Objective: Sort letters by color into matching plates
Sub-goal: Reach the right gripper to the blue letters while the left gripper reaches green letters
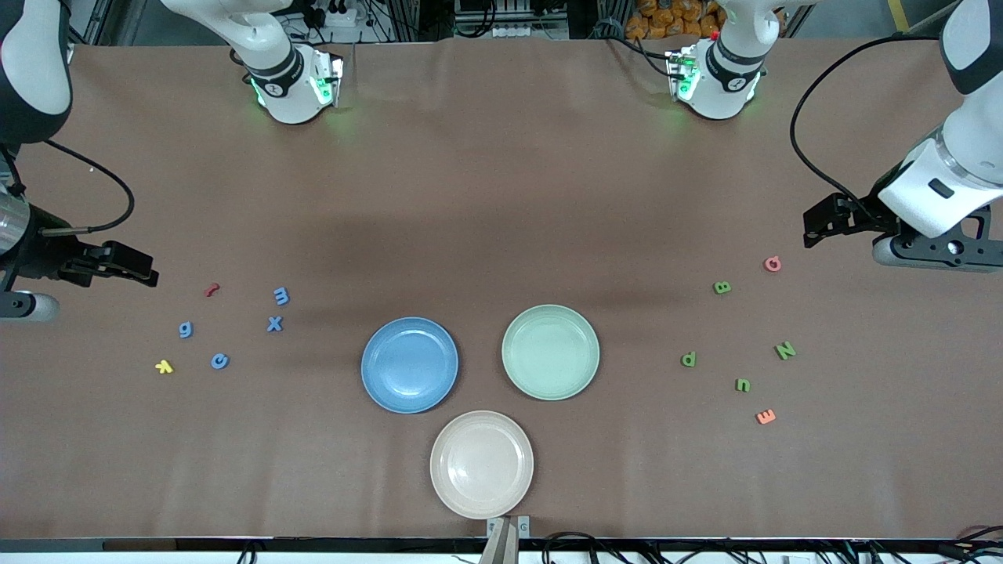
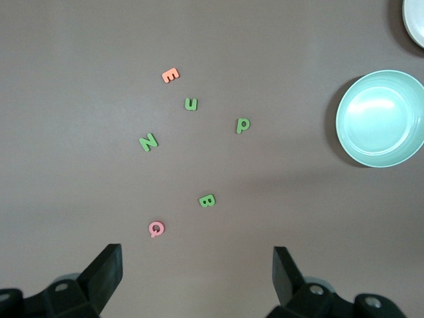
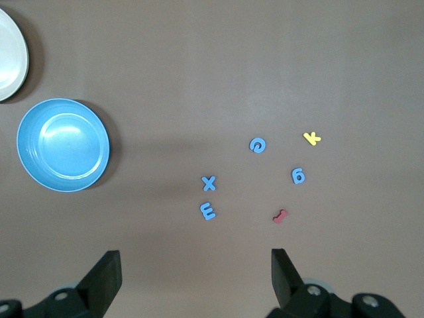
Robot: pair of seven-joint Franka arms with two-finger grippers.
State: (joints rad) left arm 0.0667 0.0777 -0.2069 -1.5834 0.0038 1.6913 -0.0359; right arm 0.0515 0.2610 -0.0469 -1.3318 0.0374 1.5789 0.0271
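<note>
In wrist views: left claw agape | right claw agape

I read only the foam letters lying on my desk. Blue ones: m, x, g, c. Green ones: B, p, N, u. Beside them a yellow k, a pink Q and an orange E. The red piece I cannot read.

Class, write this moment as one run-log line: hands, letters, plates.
left hand open, over table by pink Q | right hand open, waiting | blue letters, green letters unsorted | blue plate, green plate empty
</note>
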